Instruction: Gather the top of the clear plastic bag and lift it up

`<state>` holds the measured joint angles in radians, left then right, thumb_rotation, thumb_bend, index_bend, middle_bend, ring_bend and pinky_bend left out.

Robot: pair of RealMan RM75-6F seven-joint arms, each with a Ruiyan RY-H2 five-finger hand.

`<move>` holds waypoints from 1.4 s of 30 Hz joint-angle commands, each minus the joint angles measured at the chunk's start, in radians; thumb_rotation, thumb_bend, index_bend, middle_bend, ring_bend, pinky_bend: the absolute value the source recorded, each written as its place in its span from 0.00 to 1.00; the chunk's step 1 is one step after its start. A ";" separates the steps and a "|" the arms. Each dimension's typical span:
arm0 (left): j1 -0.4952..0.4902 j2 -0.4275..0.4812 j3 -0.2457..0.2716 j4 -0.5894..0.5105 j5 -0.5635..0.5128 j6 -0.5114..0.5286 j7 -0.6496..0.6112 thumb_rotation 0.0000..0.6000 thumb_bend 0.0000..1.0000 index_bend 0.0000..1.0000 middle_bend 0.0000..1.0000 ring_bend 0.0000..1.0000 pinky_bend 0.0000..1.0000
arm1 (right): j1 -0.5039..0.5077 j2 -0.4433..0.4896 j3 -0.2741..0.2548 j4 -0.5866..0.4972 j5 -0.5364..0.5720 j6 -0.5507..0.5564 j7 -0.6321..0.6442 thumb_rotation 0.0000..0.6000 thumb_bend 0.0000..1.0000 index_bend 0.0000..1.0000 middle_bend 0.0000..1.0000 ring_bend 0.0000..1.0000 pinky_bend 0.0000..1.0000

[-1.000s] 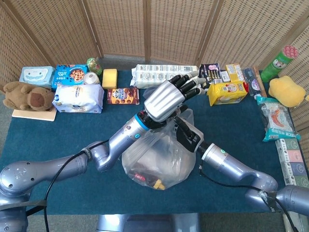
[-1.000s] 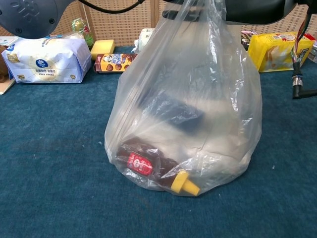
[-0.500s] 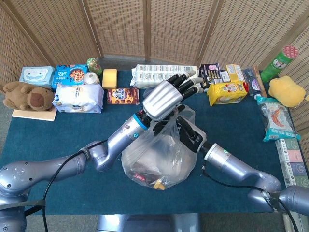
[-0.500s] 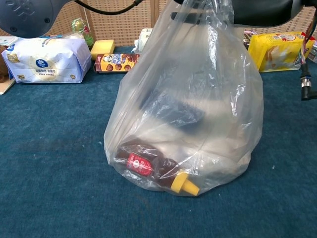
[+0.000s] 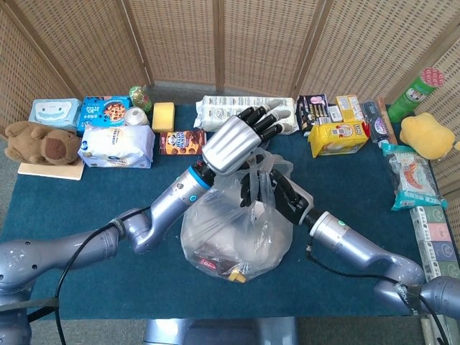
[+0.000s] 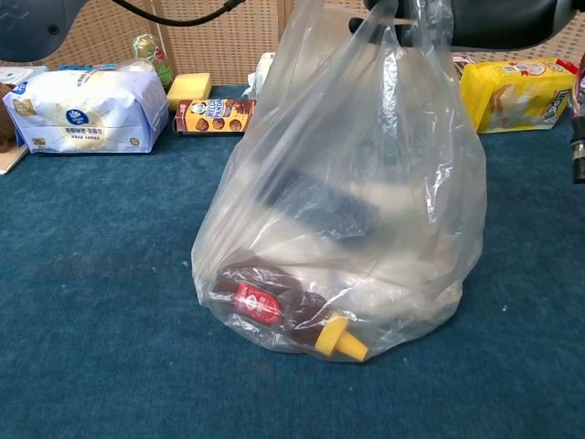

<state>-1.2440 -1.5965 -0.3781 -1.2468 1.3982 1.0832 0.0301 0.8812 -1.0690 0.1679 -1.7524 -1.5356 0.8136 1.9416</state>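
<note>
The clear plastic bag (image 5: 231, 228) stands on the blue table, its base resting on the cloth in the chest view (image 6: 366, 174). Inside lie a dark sauce bottle (image 6: 263, 305) with a yellow cap (image 6: 341, 338) and a dark packet (image 6: 320, 206). My right hand (image 5: 277, 192) reaches in from the right and grips the bunched top of the bag. My left hand (image 5: 228, 146) hovers over the bag's top with its fingers (image 5: 259, 121) stretched out, its thumb hooked in the plastic. The chest view cuts off both hands at its upper edge.
Along the back of the table stand a white tissue pack (image 5: 115, 146), a cookie box (image 5: 182, 141), a long white pack (image 5: 237, 109) and a yellow snack bag (image 5: 338, 138). A teddy bear (image 5: 39, 142) sits far left. A green can (image 5: 415, 93) and packets (image 5: 413, 180) line the right edge.
My left hand has drifted left and slightly back above the bag. My right hand has closed further around the bag's neck, which now looks wider and more spread. The base has not left the table.
</note>
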 commanded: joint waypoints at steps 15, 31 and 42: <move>0.050 0.093 0.049 -0.079 -0.006 -0.045 0.031 1.00 0.18 0.13 0.14 0.04 0.22 | 0.005 0.034 0.001 0.019 -0.007 -0.023 0.108 0.31 0.15 0.45 0.62 0.73 0.47; 0.181 0.240 0.101 -0.303 0.019 0.000 -0.077 1.00 0.09 0.10 0.13 0.03 0.20 | 0.001 0.055 -0.004 0.039 -0.008 -0.028 0.179 0.31 0.15 0.45 0.62 0.73 0.47; 0.312 0.337 0.139 -0.418 0.080 0.137 -0.051 1.00 0.09 0.10 0.13 0.03 0.20 | 0.011 0.102 -0.008 0.014 -0.031 -0.044 0.280 0.31 0.15 0.45 0.61 0.70 0.56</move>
<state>-0.9555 -1.2779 -0.2485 -1.6433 1.4647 1.1948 -0.0323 0.8903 -0.9734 0.1604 -1.7342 -1.5634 0.7720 2.2144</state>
